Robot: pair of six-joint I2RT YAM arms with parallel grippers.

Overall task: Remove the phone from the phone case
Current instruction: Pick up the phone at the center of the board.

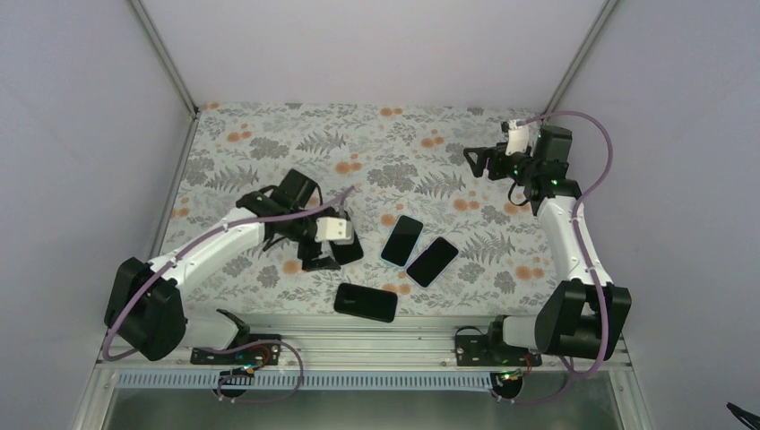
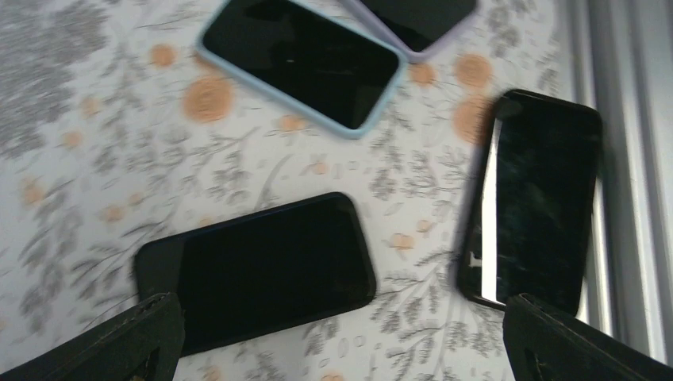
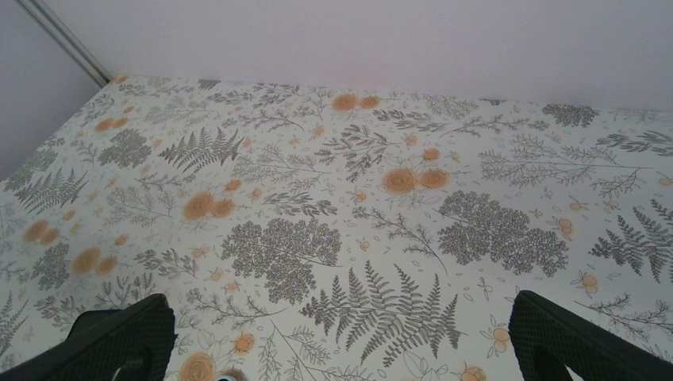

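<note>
Nothing is gripped yet, so the step in hand looks like the approach. The left claw (image 1: 328,252) hangs released, jaws wide, just above a black phone (image 2: 262,270). That phone lies flat on the table (image 1: 269,134), at about 7 o'clock from the table's centre in the overhead view. In the wrist view it lies screen up between the two fingers (image 2: 119,345). It seems to sit in a dark case (image 2: 155,266), though blur makes the rim hard to read. I take it as the target, since the claw is nearest it.

Three more phones lie near. In the wrist view a blue-cased phone (image 2: 301,59) is at 12 o'clock from the target. A lilac-cased phone (image 2: 417,16) is just beyond that at 1 o'clock. A second black phone (image 2: 540,198) is at 3 o'clock, beside the rail (image 2: 627,159). None touches the target.

The right claw (image 1: 478,162) is raised well apart, at 2 o'clock from the centre. It is also released and holds nothing.

The next move probably calls for the left claw to come down and clench the case across its width. The right claw would then cross over to peel a corner of the case free. A thin, flat thing is hard to get under, so the fingers must land squarely on the edges and stay off the blue-cased phone.
</note>
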